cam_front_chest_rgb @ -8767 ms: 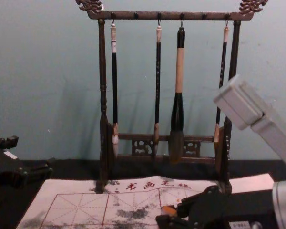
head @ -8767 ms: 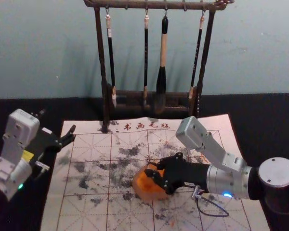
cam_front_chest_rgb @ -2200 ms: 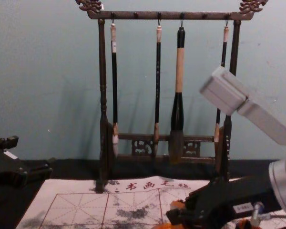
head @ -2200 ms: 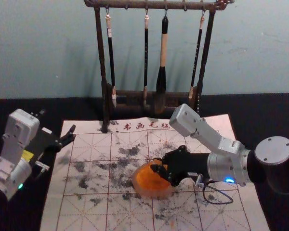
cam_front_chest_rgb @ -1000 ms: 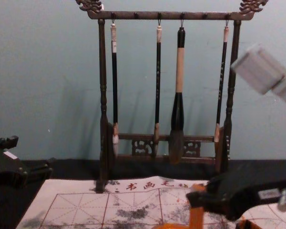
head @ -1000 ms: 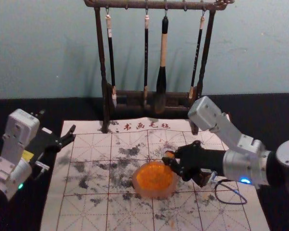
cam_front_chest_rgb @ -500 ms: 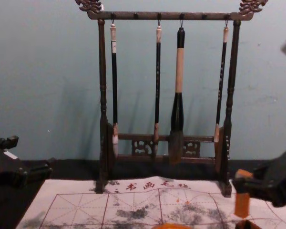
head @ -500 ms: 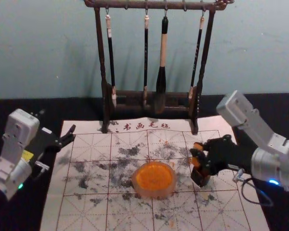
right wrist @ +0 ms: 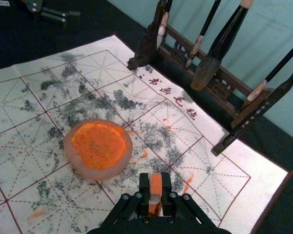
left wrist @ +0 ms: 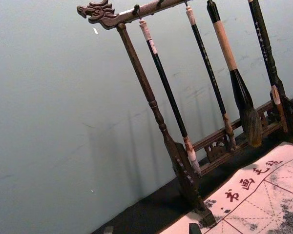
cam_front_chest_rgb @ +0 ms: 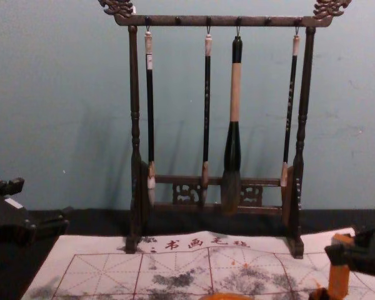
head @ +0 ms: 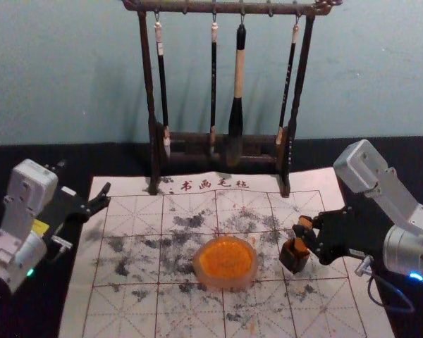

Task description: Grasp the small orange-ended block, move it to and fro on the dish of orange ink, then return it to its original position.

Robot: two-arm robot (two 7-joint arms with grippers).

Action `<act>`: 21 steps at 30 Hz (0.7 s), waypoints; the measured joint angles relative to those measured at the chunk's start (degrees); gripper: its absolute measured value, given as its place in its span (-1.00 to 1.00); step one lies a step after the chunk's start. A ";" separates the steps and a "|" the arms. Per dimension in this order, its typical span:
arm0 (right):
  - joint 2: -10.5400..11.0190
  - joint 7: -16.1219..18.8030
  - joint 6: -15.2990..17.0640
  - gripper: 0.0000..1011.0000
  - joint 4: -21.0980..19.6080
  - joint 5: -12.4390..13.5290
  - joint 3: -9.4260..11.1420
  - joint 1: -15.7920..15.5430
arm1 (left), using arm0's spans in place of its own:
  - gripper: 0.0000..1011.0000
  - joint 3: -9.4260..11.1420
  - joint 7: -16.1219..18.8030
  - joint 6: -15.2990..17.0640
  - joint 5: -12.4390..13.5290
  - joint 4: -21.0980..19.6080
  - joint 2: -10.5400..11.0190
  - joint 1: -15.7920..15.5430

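Orange-ended block [cam_front_chest_rgb: 339, 281], one, upright, clenched near its top by our right gripper [right wrist: 155, 185], leaving, we judge, the inked end free to enter the small dark box [head: 294, 260] beside the ink dish [head: 225, 284]. Left gripper [head: 84, 178]: parked at left, fingers spread.
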 joint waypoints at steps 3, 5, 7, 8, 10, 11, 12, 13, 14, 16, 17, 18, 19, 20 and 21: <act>-0.42 0.14 0.05 -0.83 0.60 -0.08 0.05 -0.13 | 0.98 0.00 0.00 0.00 0.00 0.00 0.00 0.00; -0.80 0.23 0.05 -0.83 1.20 -0.20 0.05 -0.12 | 0.98 0.00 0.00 0.00 0.00 0.00 0.00 0.00; -1.15 0.41 0.02 -0.83 1.81 -0.34 -0.06 -0.04 | 0.98 0.00 0.00 0.00 0.00 0.00 0.00 0.00; -1.24 0.50 0.00 -0.83 2.03 -0.39 -0.11 0.01 | 0.98 0.00 0.00 0.00 0.00 0.00 0.00 0.00; -1.43 0.62 -0.02 -0.83 2.53 -0.50 -0.22 0.18 | 0.98 0.00 0.00 0.00 0.00 0.00 0.00 0.00; -1.61 0.75 -0.05 -0.83 3.02 -0.60 -0.37 0.34 | 0.98 0.00 0.00 0.00 0.00 0.00 0.00 0.00; -1.70 0.84 -0.08 -0.83 3.26 -0.65 -0.43 0.42 | 0.98 0.00 0.00 0.00 0.00 0.00 0.00 0.00; -1.89 1.09 -0.17 -0.83 3.78 -0.74 -0.62 0.64 | 0.98 0.00 0.00 0.00 0.00 0.00 0.00 0.00; -1.97 1.18 -0.22 -0.83 4.02 -0.79 -0.72 0.73 | 0.98 0.00 0.00 0.00 0.00 0.00 0.00 0.00; -2.22 1.49 -0.32 -0.83 4.70 -0.94 -1.03 1.04 | 0.98 0.00 0.00 0.00 0.00 0.00 0.00 0.00; -2.30 1.56 -0.34 -0.83 4.92 -1.00 -1.12 1.12 | 0.98 0.00 0.00 0.00 0.00 0.00 0.00 0.00; -2.43 1.69 -0.38 -0.83 5.33 -1.11 -1.30 1.30 | 0.98 0.00 0.00 0.00 0.00 0.00 0.00 0.00; -2.51 1.75 -0.42 -0.83 5.51 -1.17 -1.39 1.38 | 0.98 0.00 0.00 0.00 0.00 0.00 0.00 0.00; -2.58 1.81 -0.46 -0.83 5.72 -1.22 -1.48 1.45 | 0.98 0.00 0.00 0.00 0.00 0.00 0.00 0.00; -2.66 1.88 -0.48 -0.83 5.94 -1.28 -1.56 1.53 | 0.98 0.00 0.00 0.00 0.00 0.00 0.00 0.00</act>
